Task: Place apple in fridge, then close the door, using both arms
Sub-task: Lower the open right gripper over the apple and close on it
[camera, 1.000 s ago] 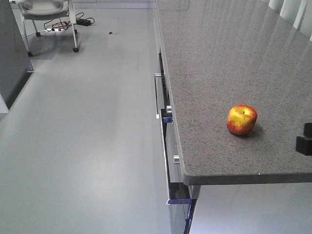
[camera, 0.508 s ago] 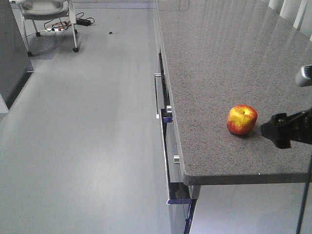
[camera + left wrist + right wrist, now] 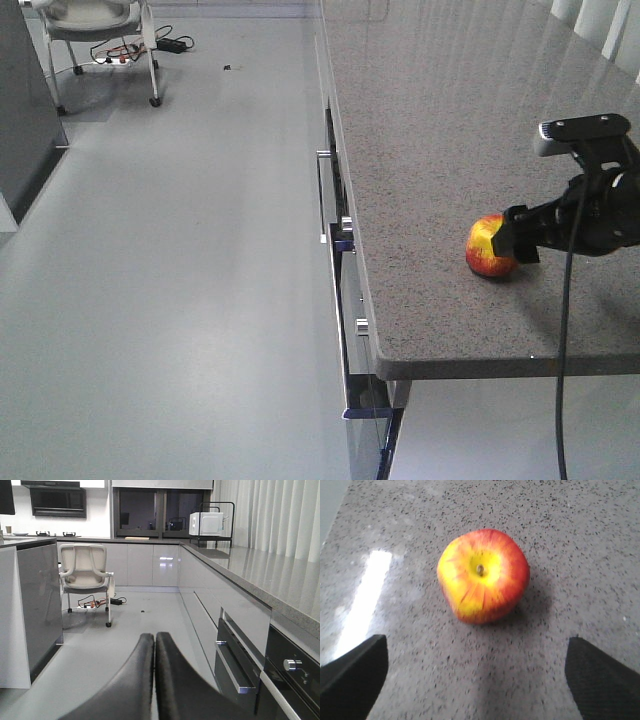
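Jaws on right arm (image 3: pixel 590 215), spread wide, have reached the apple (image 3: pixel 485 250); left jaws closed.

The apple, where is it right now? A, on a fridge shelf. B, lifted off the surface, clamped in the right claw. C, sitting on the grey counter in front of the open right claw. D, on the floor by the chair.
C: in the right wrist view the apple rests on the speckled counter, ahead of the right claw, whose fingertips are spread wide and not touching it.
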Tool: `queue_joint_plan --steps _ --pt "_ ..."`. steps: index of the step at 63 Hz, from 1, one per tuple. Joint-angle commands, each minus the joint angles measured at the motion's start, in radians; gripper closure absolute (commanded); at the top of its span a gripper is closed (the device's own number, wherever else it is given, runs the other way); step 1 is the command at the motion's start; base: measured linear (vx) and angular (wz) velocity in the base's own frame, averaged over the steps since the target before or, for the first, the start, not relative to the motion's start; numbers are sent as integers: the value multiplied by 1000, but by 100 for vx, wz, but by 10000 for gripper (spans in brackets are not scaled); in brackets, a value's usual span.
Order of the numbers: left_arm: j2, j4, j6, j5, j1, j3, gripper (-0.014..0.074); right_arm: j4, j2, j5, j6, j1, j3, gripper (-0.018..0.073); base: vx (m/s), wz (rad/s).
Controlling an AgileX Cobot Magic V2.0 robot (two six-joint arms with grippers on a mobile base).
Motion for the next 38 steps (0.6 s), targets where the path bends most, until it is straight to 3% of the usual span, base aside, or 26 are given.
queue_joint_plan --steps 1,38 --pt "-15 -4 -3 -75 0 21 603 16 22 -47 -16 -5 -72 -122 0 0" --pt "-15 -4 -3 -75 0 21 603 34 309 -36 -52 -4 -279 -60 0 0"
